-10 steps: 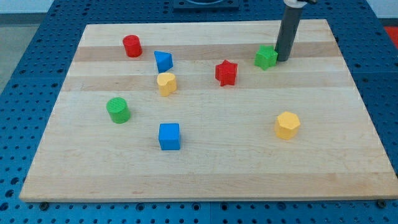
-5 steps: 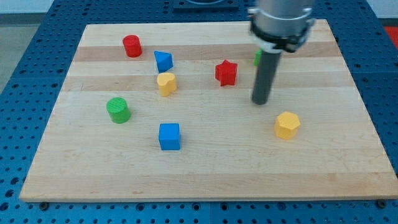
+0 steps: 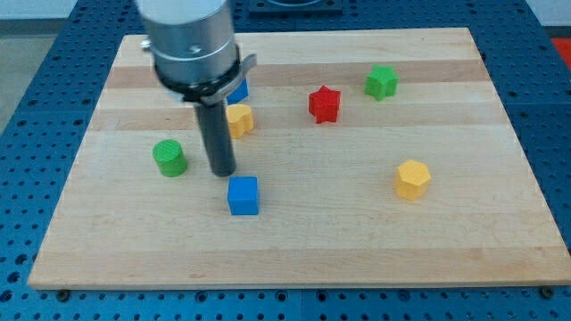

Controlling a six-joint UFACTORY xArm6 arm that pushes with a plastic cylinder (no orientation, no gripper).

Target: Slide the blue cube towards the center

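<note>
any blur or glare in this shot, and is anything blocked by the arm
Camera view: lighting is even and soft, no glare on the board; the blocks are sharp, each with a faint shadow. The arm's metal end looks slightly motion-blurred, mostly hides a blue block, and my tip sits just above-left of the blue cube.

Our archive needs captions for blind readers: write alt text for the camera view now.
My tip rests on a wooden board just above and left of the blue cube, with a green cylinder further left. A red star, a green block and two yellow blocks lie scattered around.
</note>
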